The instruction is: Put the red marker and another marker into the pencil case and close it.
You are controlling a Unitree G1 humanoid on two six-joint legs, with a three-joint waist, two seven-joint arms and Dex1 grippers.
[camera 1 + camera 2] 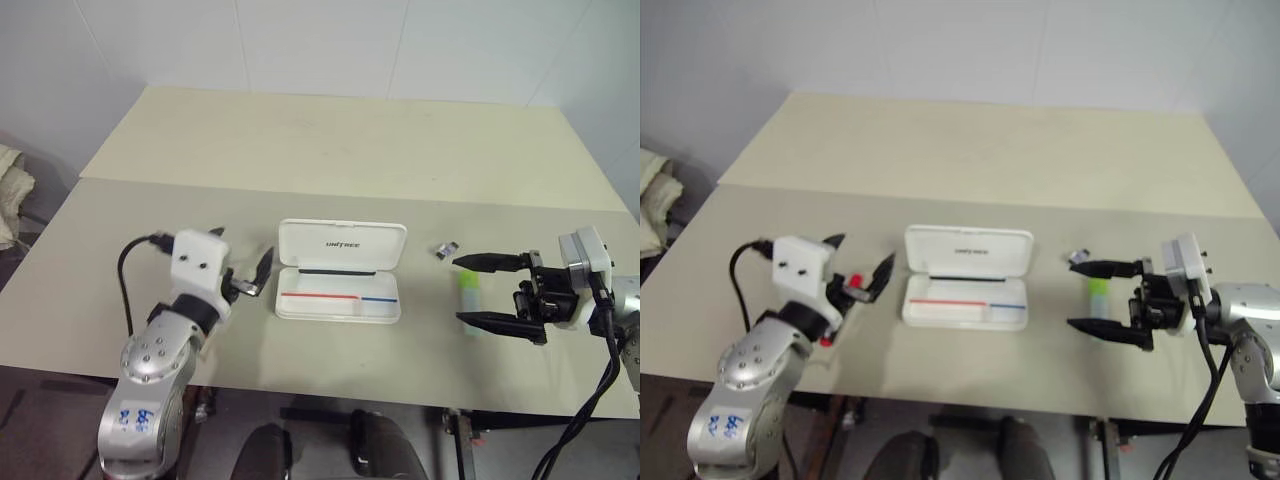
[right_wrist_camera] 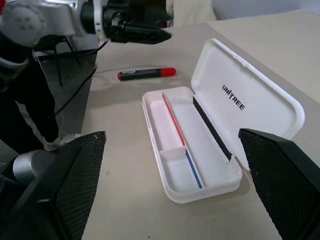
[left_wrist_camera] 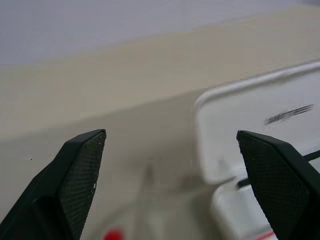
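Red marker (image 2: 146, 74) mostly hidden behind open left end effector (image 1: 856, 263), right end effector (image 1: 488, 291) open, high above green marker (image 1: 468, 288)

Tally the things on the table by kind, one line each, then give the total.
Markers: 2, the red marker and the pale green marker
Pencil cases: 1, the white pencil case, lid open
Small dark clips or caps: 1, the small dark object, too small to identify
Total: 4
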